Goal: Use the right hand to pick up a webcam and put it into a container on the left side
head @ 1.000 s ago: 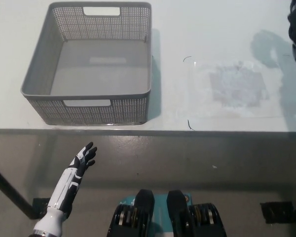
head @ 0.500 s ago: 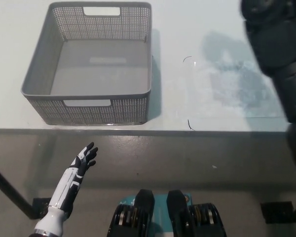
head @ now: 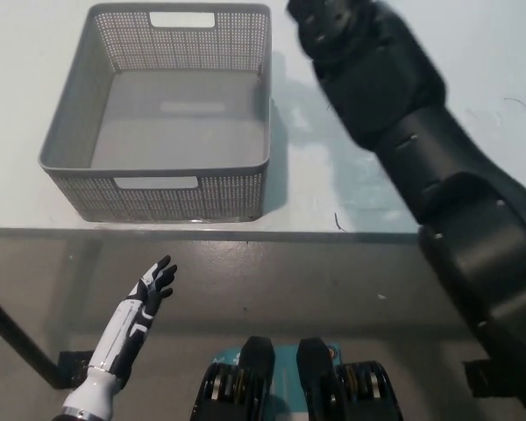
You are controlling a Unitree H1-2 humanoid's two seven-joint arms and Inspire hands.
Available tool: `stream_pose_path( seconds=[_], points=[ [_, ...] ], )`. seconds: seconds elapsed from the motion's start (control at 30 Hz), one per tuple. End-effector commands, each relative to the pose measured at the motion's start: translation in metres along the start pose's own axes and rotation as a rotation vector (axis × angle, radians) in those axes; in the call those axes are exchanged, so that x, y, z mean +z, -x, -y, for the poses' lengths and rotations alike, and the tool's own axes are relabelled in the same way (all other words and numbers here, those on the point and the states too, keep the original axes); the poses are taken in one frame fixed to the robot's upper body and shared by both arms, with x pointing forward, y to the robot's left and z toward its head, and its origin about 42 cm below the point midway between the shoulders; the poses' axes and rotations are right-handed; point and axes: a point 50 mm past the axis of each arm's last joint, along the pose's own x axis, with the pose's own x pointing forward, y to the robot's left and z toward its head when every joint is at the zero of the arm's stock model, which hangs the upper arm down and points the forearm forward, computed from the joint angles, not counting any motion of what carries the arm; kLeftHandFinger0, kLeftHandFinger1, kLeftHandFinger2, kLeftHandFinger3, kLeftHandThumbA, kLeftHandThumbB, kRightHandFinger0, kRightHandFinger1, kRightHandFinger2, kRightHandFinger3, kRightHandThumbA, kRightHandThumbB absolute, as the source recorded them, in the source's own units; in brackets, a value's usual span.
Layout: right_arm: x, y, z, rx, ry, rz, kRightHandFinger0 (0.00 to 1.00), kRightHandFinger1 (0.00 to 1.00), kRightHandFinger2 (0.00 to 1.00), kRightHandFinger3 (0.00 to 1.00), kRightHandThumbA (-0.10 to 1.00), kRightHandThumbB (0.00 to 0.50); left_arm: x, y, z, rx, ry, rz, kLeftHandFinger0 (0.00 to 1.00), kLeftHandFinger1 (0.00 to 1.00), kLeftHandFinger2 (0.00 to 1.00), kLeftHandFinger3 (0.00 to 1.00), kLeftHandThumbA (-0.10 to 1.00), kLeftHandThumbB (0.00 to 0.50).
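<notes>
The right hand [head: 333, 31] is out of head view, past the top edge, where its arm leaves the picture just beside the far right corner of the container [head: 162, 110]. Whether its fingers are apart or together cannot be told, since the hand is outside the picture. No webcam can be made out anywhere in view; if the hand holds one, it is hidden.

Outward from the hand, the bulky black right arm [head: 438, 193] slants from the picture's lower right up across the right half of the surface, covering most of that side. It casts a soft shadow on the surface beside the container's right wall.

The container is a grey perforated basket with a cut-out handle in its near wall and another in its far wall. It stands on the left part of the surface, its near wall close to the front edge, and its floor shows bare. A small dark curved mark [head: 337, 223] lies on the surface near the front edge, between the container and the arm.

The surface is pale and smooth, its front edge running straight across the picture. Below that edge lies a grey floor [head: 272, 281].

The left hand [head: 156, 282] rests low in front of the surface, below the front edge and under the container's near left side, its fingers apart and holding nothing.
</notes>
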Motion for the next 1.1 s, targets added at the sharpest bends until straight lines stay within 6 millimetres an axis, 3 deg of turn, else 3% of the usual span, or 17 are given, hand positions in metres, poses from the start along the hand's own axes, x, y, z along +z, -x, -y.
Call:
stream_pose_path(
  seconds=[0.0, 0.07, 0.2, 0.43, 0.6, 0.83, 0.97, 1.07],
  points=[
    [0.037, -0.016, 0.01, -0.036, 0.041, 0.111, 0.0, 0.27, 0.7, 0.75, -0.1, 0.192, 0.011, -0.01, -0.008, -0.025, -0.035, 0.041, 1.0, 1.0, 1.0, 1.0, 0.99, 0.283],
    [0.028, -0.012, -0.005, -0.008, 0.021, 0.069, 0.0, 0.31, 0.76, 0.8, -0.1, 0.186, 0.011, -0.01, -0.007, -0.027, -0.031, 0.041, 1.0, 1.0, 1.0, 1.0, 0.98, 0.291],
    [0.007, -0.003, -0.028, 0.047, 0.028, 0.007, 0.0, 0.32, 0.78, 0.79, -0.1, 0.189, 0.013, -0.011, -0.006, -0.033, -0.033, 0.055, 1.0, 1.0, 1.0, 1.0, 0.97, 0.283],
    [-0.016, 0.008, -0.048, 0.095, 0.031, -0.089, 0.0, 0.3, 0.74, 0.73, -0.1, 0.195, 0.016, -0.016, -0.008, -0.044, -0.062, 0.067, 1.0, 1.0, 1.0, 1.0, 0.99, 0.287],
    [-0.033, 0.018, -0.059, 0.108, 0.058, -0.126, 0.0, 0.31, 0.74, 0.76, -0.1, 0.19, 0.016, -0.021, -0.009, -0.071, -0.091, 0.086, 1.0, 1.0, 1.0, 1.0, 1.0, 0.266],
    [-0.041, 0.028, -0.075, 0.151, 0.063, -0.136, 0.0, 0.31, 0.75, 0.77, -0.1, 0.177, 0.018, -0.026, -0.008, -0.083, -0.112, 0.079, 1.0, 1.0, 1.0, 1.0, 1.0, 0.277],
    [-0.044, 0.031, -0.082, 0.178, 0.072, -0.145, 0.01, 0.39, 0.81, 0.8, -0.1, 0.184, 0.02, -0.029, -0.007, -0.089, -0.124, 0.077, 1.0, 1.0, 1.0, 1.0, 1.0, 0.289],
    [-0.047, 0.034, -0.087, 0.206, 0.083, -0.154, 0.0, 0.41, 0.81, 0.8, -0.1, 0.155, 0.019, -0.03, -0.006, -0.094, -0.124, 0.081, 1.0, 1.0, 1.0, 1.0, 1.0, 0.288]
  ],
)
